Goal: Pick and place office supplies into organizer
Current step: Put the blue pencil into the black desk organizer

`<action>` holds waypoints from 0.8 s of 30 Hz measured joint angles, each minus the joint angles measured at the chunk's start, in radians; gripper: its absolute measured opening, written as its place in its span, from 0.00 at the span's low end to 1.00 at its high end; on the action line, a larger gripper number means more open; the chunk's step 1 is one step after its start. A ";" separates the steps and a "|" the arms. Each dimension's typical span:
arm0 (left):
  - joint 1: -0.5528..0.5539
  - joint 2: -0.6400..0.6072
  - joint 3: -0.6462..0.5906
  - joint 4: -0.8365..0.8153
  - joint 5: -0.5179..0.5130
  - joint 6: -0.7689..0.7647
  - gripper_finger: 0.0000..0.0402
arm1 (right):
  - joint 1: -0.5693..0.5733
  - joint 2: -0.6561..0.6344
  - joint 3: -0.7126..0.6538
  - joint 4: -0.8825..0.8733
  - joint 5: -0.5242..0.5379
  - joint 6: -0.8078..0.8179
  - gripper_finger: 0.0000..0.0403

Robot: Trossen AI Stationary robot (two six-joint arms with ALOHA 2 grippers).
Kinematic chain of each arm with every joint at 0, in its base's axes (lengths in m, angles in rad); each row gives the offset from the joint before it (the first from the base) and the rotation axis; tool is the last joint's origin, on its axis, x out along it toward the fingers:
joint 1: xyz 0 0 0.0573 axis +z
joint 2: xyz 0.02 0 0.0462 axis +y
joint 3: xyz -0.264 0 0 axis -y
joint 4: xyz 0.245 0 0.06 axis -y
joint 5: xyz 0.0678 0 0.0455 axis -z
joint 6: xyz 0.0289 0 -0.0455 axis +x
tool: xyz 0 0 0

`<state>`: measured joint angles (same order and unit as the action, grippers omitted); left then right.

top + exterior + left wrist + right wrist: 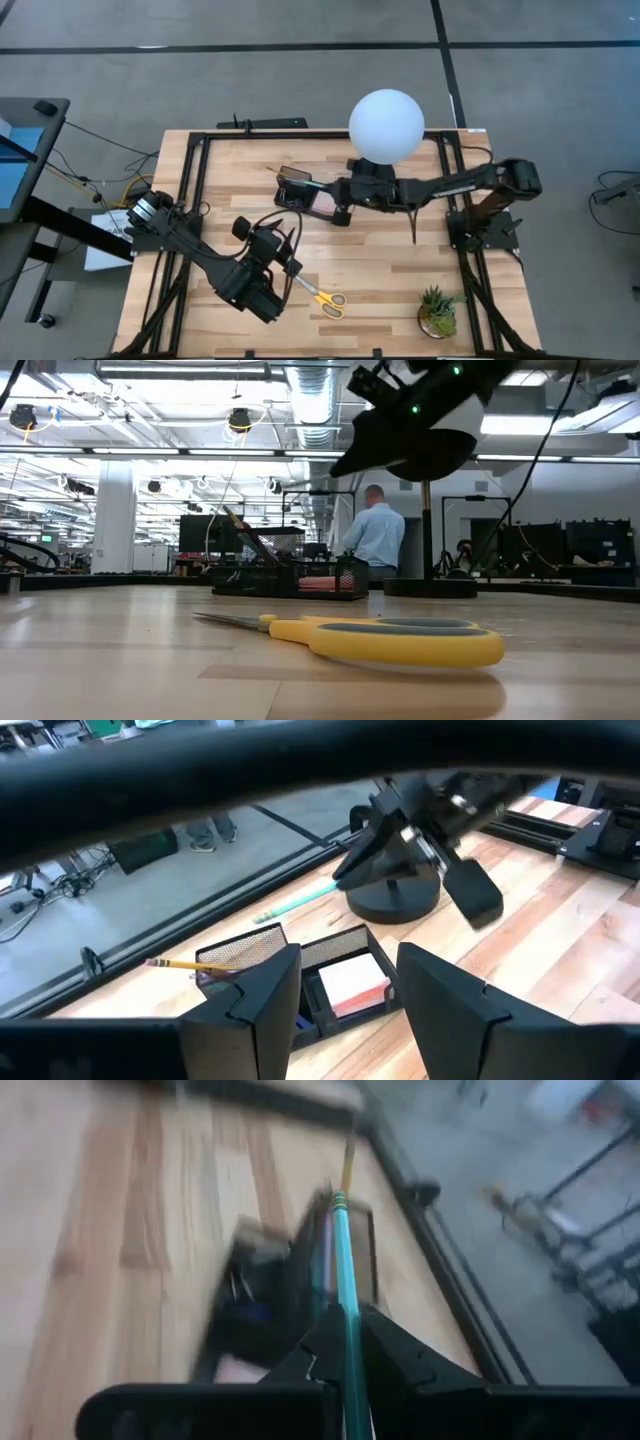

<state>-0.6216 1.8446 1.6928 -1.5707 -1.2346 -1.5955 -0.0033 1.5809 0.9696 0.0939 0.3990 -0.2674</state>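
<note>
Pad and yellow pencil already in organizer (305,193). My right tool (349,1370) clamps the teal pencil (343,1280) above it; left tool (345,1010) part open, empty. Scissors (322,296) left on surface (380,260).

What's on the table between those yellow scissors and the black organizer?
Only bare wood lies between the scissors and the organizer, as the high view shows.

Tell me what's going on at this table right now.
The right pincer, shut on a teal pencil, holds it over the black organizer, where a pink pad already sits. The left pincer hangs open near the yellow-handled scissors, which lie on the table.
</note>
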 joint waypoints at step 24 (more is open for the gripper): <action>0.000 -0.345 0.000 -0.001 -0.070 0.384 0.41 | -0.111 0.305 0.502 -0.521 -0.030 -0.026 0.05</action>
<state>-0.6216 1.4998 1.6928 -1.5714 -1.3045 -1.2113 -0.1144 1.8858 1.4716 -0.4272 0.3688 -0.2936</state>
